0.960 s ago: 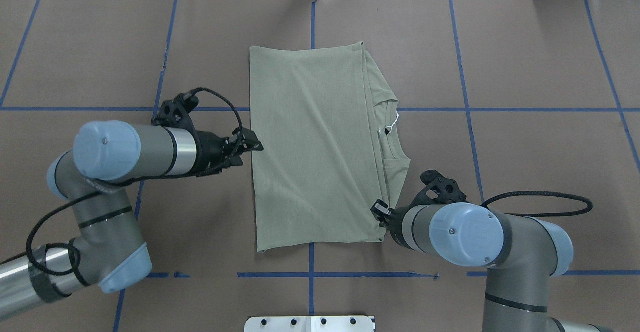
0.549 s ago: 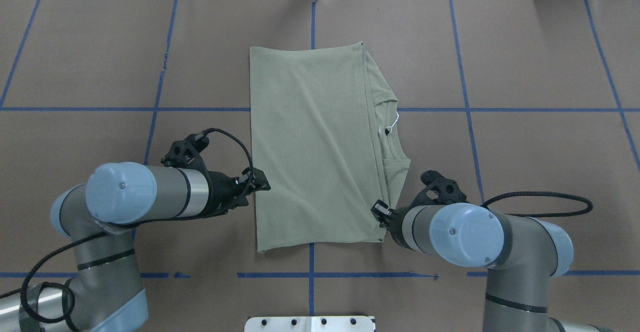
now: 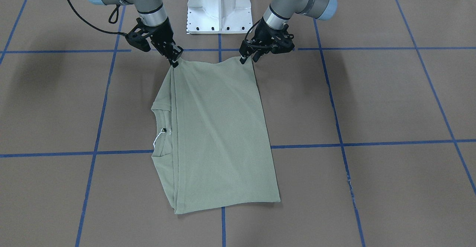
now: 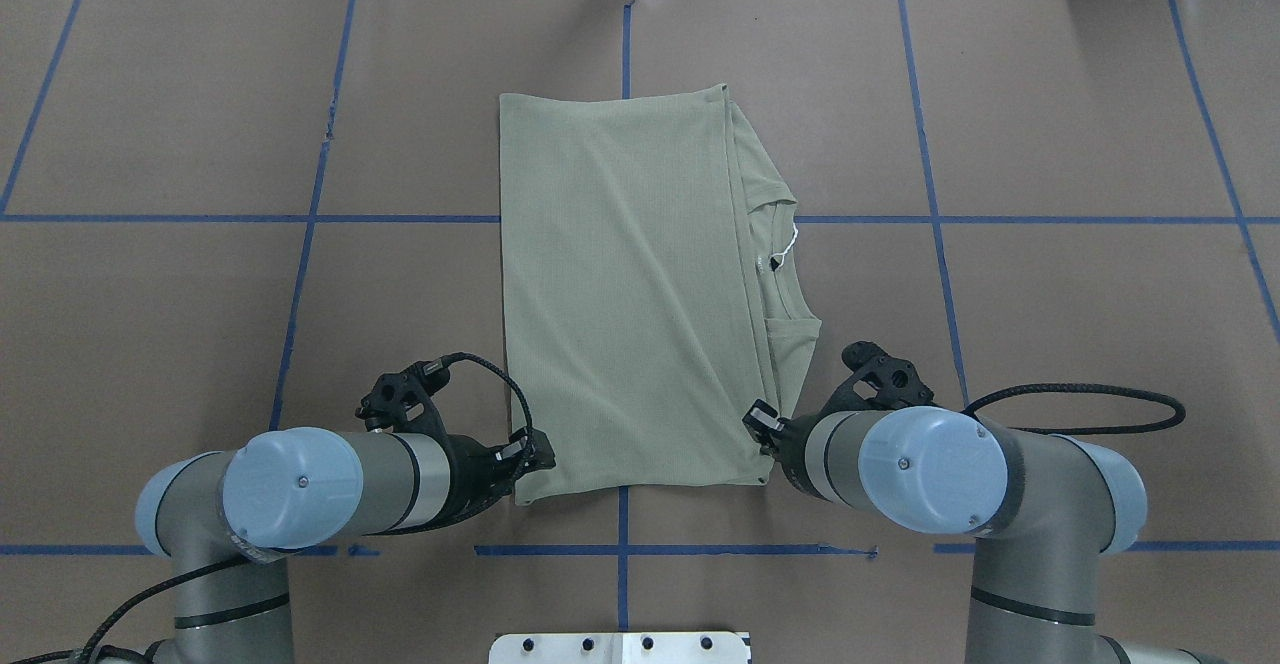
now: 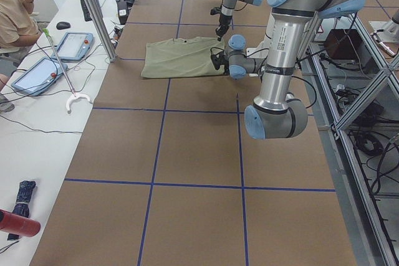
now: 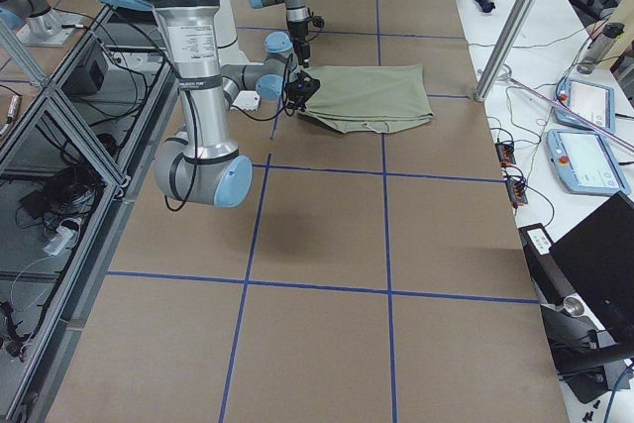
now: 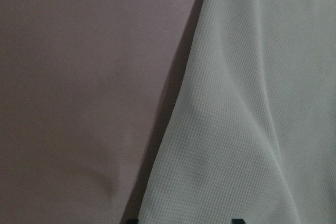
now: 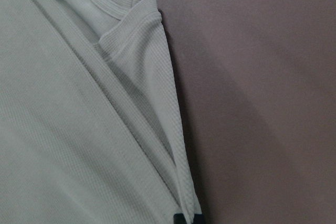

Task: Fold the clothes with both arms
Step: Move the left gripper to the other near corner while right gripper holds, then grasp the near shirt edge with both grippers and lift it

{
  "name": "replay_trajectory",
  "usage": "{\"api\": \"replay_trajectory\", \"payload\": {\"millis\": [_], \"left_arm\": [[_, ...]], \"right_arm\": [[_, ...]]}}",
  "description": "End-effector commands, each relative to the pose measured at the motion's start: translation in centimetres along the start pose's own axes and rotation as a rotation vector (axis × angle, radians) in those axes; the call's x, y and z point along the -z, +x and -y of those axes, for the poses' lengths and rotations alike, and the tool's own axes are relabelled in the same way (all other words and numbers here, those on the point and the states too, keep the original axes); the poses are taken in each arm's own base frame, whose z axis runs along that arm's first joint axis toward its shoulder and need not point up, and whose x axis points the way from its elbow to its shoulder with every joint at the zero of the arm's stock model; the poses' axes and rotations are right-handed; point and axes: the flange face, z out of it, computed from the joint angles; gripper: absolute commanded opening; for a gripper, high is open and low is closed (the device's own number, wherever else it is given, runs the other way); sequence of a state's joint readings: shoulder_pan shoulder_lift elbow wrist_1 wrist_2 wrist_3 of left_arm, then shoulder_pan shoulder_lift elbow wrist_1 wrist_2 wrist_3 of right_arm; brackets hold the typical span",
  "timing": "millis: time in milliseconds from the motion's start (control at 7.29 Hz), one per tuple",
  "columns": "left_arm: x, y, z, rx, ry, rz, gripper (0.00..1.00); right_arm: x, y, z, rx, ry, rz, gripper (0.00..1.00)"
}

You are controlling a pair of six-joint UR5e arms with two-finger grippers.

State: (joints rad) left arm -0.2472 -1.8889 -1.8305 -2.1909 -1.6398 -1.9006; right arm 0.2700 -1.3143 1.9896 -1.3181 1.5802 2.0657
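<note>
The pale sage-green shirt (image 4: 630, 294) lies flat on the brown table, folded into a long strip, with its collar (image 4: 785, 264) and white tag string (image 4: 790, 239) on the robot's right side. My left gripper (image 4: 530, 464) is at the shirt's near-left corner. In the left wrist view its fingertips (image 7: 236, 220) stand apart with fabric (image 7: 252, 103) between them, so it is open. My right gripper (image 4: 765, 449) is at the near-right corner. In the right wrist view its tips (image 8: 186, 219) are closed on the shirt's edge (image 8: 63, 129). In the front view the left gripper (image 3: 246, 58) and the right gripper (image 3: 174, 61) sit at the two corners nearest the base.
The white pedestal base (image 3: 219, 9) stands just behind the grippers. Blue tape lines (image 4: 930, 219) grid the brown table cover. In the left side view an operator (image 5: 15, 4) sits at a white bench with tablets (image 5: 72, 45), beyond the table's far edge.
My left arm has moved along the shirt's left edge toward the robot, from mid-edge to the near-left corner. The right arm and the shirt have not moved.
</note>
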Motion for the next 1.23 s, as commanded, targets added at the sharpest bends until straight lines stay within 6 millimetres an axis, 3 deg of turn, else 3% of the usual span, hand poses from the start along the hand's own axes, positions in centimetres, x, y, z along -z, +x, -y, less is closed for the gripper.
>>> {"api": "replay_trajectory", "payload": {"millis": [0, 137, 274, 411, 823, 960, 1097], "left_arm": [[-0.4, -0.3, -0.7, -0.003, -0.011, 0.009, 0.59], [-0.4, -0.5, -0.9, -0.004, -0.013, 0.011, 0.48], [-0.4, -0.5, -0.8, -0.004, -0.012, 0.011, 0.28], [-0.4, -0.5, -0.8, -0.004, -0.011, 0.012, 0.00], [0.7, -0.6, -0.6, -0.005, -0.012, 0.000, 0.00], [3.7, -2.6, -0.4, -0.007, -0.018, -0.003, 0.00], [6.0, -2.5, -1.2, -0.011, -0.040, -0.027, 0.00]], "right_arm": [[0.1, 0.0, 0.0, -0.001, -0.001, 0.001, 0.00], [0.1, 0.0, 0.0, -0.001, -0.001, 0.001, 0.00], [0.1, 0.0, 0.0, -0.001, -0.001, 0.001, 0.00], [0.0, 0.0, 0.0, 0.001, 0.000, 0.000, 0.00], [0.6, -0.2, -0.1, -0.003, -0.004, 0.012, 0.00], [2.1, 0.7, 0.1, -0.003, -0.016, 0.019, 0.00], [3.7, 1.5, -1.4, 0.014, -0.054, 0.028, 0.00]]}}
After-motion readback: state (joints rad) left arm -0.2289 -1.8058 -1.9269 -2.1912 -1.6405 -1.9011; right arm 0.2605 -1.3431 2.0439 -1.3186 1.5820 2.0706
